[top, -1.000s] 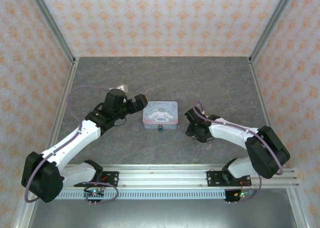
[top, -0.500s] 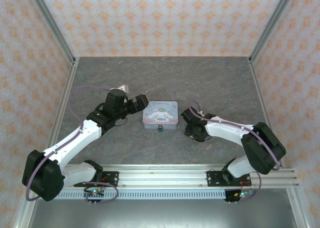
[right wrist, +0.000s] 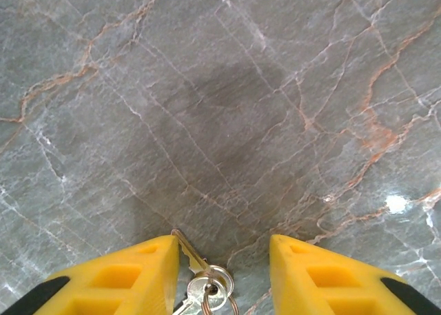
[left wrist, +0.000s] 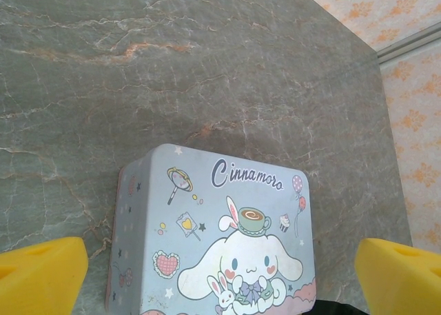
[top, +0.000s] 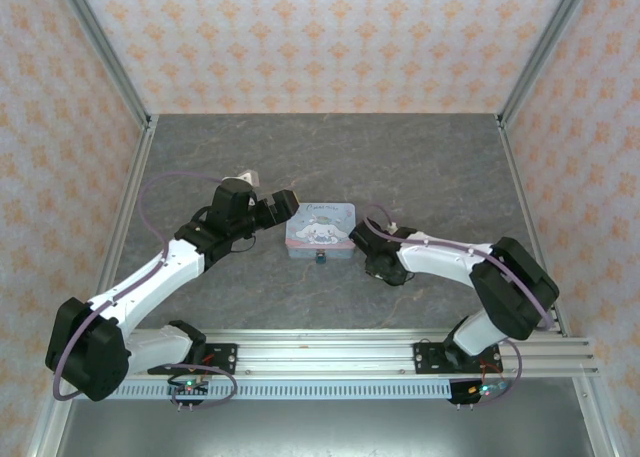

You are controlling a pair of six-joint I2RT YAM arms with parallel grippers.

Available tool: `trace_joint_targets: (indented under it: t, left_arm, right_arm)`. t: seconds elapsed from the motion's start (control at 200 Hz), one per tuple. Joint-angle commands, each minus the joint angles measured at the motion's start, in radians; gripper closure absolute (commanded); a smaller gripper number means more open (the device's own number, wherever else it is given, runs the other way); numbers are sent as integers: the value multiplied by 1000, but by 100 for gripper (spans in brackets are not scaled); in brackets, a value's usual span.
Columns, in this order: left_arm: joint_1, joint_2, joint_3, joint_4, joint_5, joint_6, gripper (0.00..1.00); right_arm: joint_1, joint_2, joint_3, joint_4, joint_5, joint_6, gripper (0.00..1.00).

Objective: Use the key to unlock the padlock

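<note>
Right gripper (right wrist: 224, 249) is hovering low over the grey marbled surface (right wrist: 227, 108), spread apart and bracketing the key (right wrist: 191, 254). The key is lying flat with its ring, blade resting against the inner face of one yellow finger (right wrist: 131, 273); the other finger is standing apart from it. Nothing is being pinched. Reading this as the pick-up step: the jaws are straddling the key so that closing would trap the blade.

The padlock (top: 320, 258) is sitting against the near edge of the cartoon tin (top: 320, 227), apparently hanging from its clasp, though it is too small to confirm.

Left gripper (left wrist: 220, 260) is facing the tin from its left side, spread wide, holding nothing. It is not touching the tin. It is likely waiting there to brace the tin while the key goes in.

Risk: a thin key lying flat on a hard surface is prone to skidding or slipping out as the jaws close.
</note>
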Motion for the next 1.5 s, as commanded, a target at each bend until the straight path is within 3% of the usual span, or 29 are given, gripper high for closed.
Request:
trace_joint_targets:
  t: [0.0, 0.305, 0.816, 1.106, 1.496]
  left_arm:
    - [7, 6, -16, 33, 1, 0, 0]
    - [7, 19, -15, 36, 3, 3, 0]
    - [7, 27, -12, 43, 5, -1, 0]
    - [7, 22, -14, 47, 5, -3, 0]
    - [7, 30, -12, 42, 6, -9, 0]
  right_arm:
    - [35, 31, -10, -22, -73, 34, 61]
    - [38, -33, -52, 30, -97, 66, 56]
    - [38, 6, -55, 28, -109, 53, 60]
    - [41, 69, -33, 15, -100, 43, 72]
    - [42, 24, -92, 117, -146, 74, 95]
